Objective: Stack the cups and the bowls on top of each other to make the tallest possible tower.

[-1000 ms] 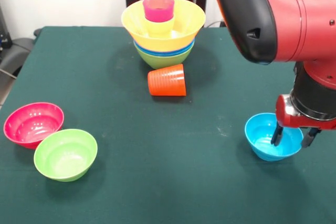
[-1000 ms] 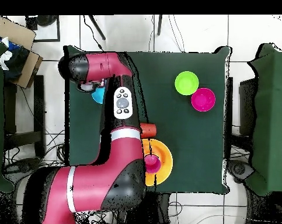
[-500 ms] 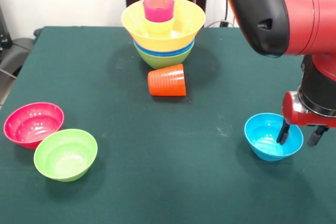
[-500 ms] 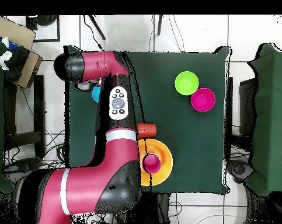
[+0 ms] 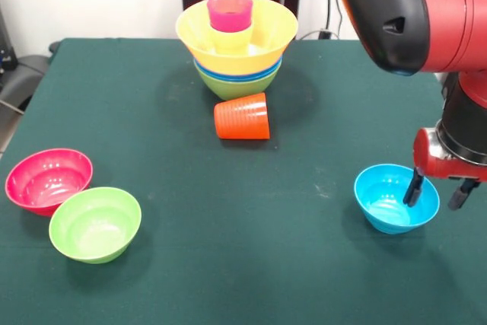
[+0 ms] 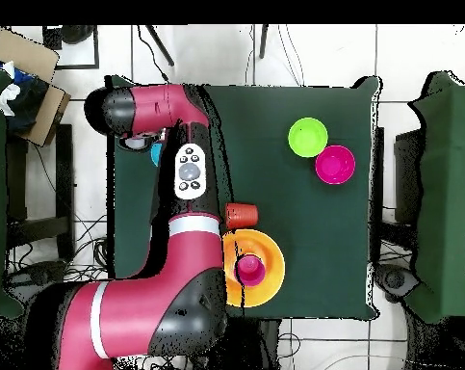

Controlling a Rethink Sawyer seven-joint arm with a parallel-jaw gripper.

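At the desk's right edge, front view: gripper (image 5: pixel 440 192) open, one finger dipped inside the small light-blue bowl (image 5: pixel 392 199), the other outside its right rim, so the wall sits between them; nothing clamped
Tower: nested pile (image 5: pixel 237 47) at the far middle of the desk (image 5: pixel 228 264): green bowl lowest, blue rims above, wide orange-yellow bowl on top, with a yellow cup and a pink-purple cup (image 5: pixel 230 11) standing in it
Loose pieces: ribbed orange-red cup (image 5: pixel 243 116) on its side just in front of the tower; pink-red bowl (image 5: pixel 48 180) and green bowl (image 5: pixel 95 223) touching at the near left, well apart from the gripper
Risk, thin grip: closing on a glossy sloped wall near the rim could let the bowl tip or slide out when lifted
Risk, push: the bowl sits close to the desk's edge; an off-centre close might shove it outward
Risk, placement: the cups already fill the tower's middle, so a bowl set there may perch and wobble
Arm pose: bulky red link crosses the upper right; black wrist drops nearly vertical to the gripper; overhead, the arm hides almost all of the bowl
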